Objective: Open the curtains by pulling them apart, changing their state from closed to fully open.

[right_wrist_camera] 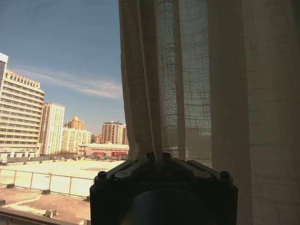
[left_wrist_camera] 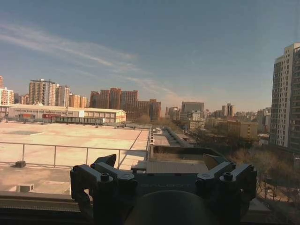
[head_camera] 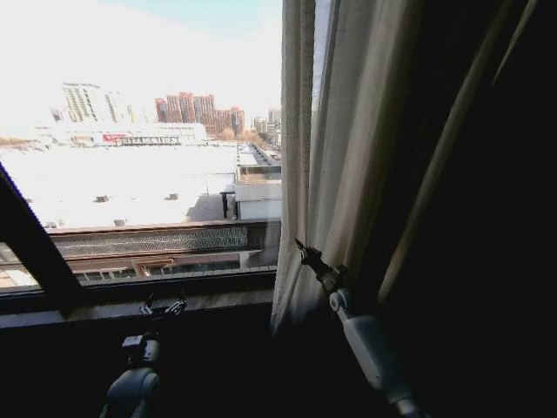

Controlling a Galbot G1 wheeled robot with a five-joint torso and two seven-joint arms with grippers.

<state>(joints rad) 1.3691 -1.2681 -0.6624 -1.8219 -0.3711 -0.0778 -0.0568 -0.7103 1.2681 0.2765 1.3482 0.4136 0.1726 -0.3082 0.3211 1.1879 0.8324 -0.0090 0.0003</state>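
The curtain (head_camera: 339, 157) hangs bunched in cream pleats right of the window's middle, and bare glass lies to its left. My right gripper (head_camera: 302, 250) is at the curtain's inner edge, low down. In the right wrist view the curtain (right_wrist_camera: 187, 79) has a fold running into the right gripper (right_wrist_camera: 158, 157), whose fingers are shut on it. My left gripper (head_camera: 164, 307) rests low by the sill, apart from any fabric. In the left wrist view the left gripper (left_wrist_camera: 164, 176) is open, its fingers (left_wrist_camera: 101, 176) spread wide with nothing between them.
A dark slanted frame bar (head_camera: 30, 244) crosses the window at the left. The sill (head_camera: 200, 300) runs below the glass. A dark heavy drape (head_camera: 487, 218) fills the right side behind the sheer panel. Rooftops and towers lie outside.
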